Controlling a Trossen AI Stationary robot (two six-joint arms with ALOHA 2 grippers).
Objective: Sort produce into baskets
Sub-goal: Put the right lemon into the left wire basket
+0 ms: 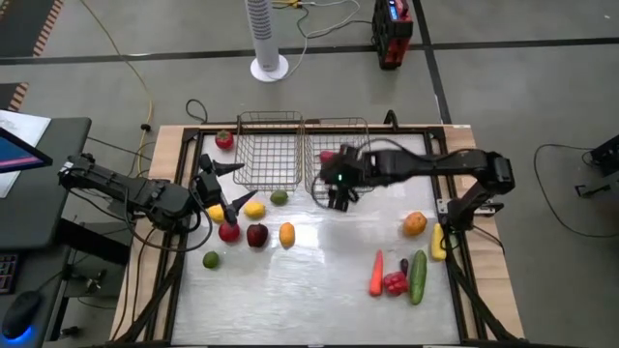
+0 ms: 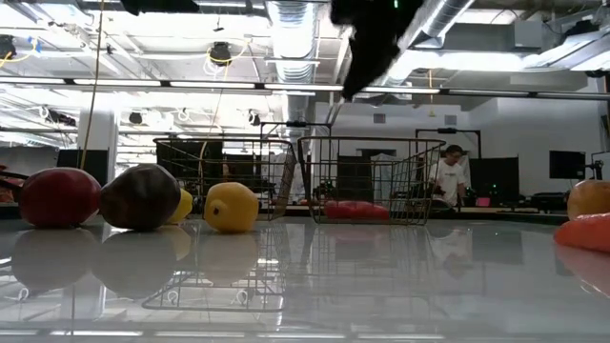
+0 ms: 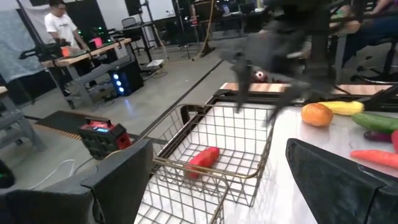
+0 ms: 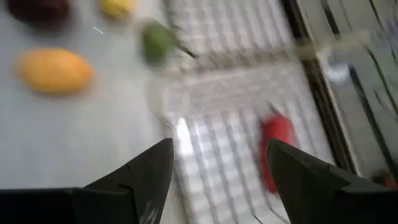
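Note:
Two grey wire baskets stand side by side at the table's far middle, the left basket (image 1: pixel 269 150) and the right basket (image 1: pixel 340 145). A red chili (image 1: pixel 329 155) lies on the right basket's floor; it also shows in the right wrist view (image 4: pixel 277 144). My right gripper (image 1: pixel 338 198) hangs open and empty above that basket's near edge. My left gripper (image 1: pixel 235 186) is open and empty at the table's left, just left of a yellow lemon (image 1: pixel 253 208) and a green lime (image 1: pixel 279 197). Two red apples (image 1: pixel 229 231) (image 1: pixel 256 235) and an orange-yellow fruit (image 1: pixel 286 234) lie nearer.
A red fruit (image 1: pixel 224 140) lies left of the baskets and a lime (image 1: pixel 211 258) at the near left. At the right lie an orange (image 1: pixel 414 224), a yellow piece (image 1: pixel 437 242), a carrot (image 1: pixel 376 274), a red piece (image 1: pixel 395 282) and a cucumber (image 1: pixel 418 276). A person (image 2: pixel 446 176) stands in the room behind.

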